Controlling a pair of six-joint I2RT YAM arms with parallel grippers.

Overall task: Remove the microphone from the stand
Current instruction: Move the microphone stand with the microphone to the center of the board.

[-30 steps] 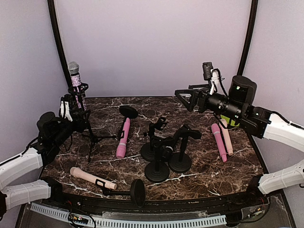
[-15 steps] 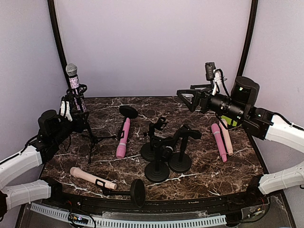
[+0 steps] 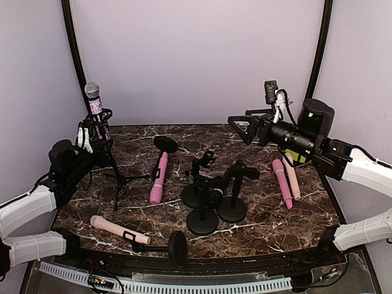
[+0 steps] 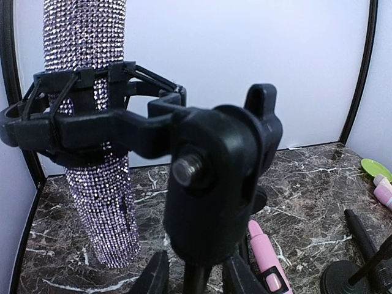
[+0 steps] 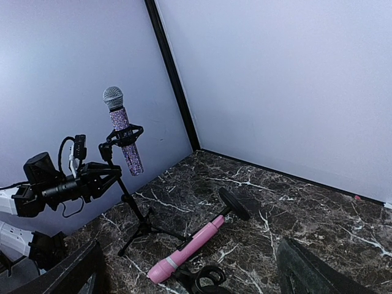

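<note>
Edges: marble table (image 3: 263, 214) boxed in by pale walls on three sides, with black posts in the back corners. The tripod stand (image 5: 130, 202) sits in the far-left corner close to the left wall, so free room lies upward and toward centre. Table centre is crowded by a cluster of black desk stands (image 3: 205, 199). A pink microphone (image 3: 158, 179) lies between them and the tripod. A beige microphone (image 3: 116, 228) and a toppled stand (image 3: 174, 248) lie along the near edge, and two more pink ones (image 3: 282, 184) lie at right. Air above the clutter is open. High over the back-right part hangs the right gripper (image 3: 240, 128), fingers spread wide, well apart from the tripod. Hidden: in the left wrist view the head of the glitter microphone (image 3: 95, 105) is cut off at the frame top. The pivot knuckle (image 4: 214, 177) fills the middle and hides much of the pole. In the top view the left arm masks part of the tripod legs. The microphone stands near upright, slightly tilted, seated through the ring clip (image 4: 73, 125) at the tripod's top, its lower end hanging free below the ring. Below the clip sits the left gripper (image 4: 196, 278), a finger on each side of the pole, with the microphone above it. Whether the fingers press the pole or only flank it, I cannot tell.
</note>
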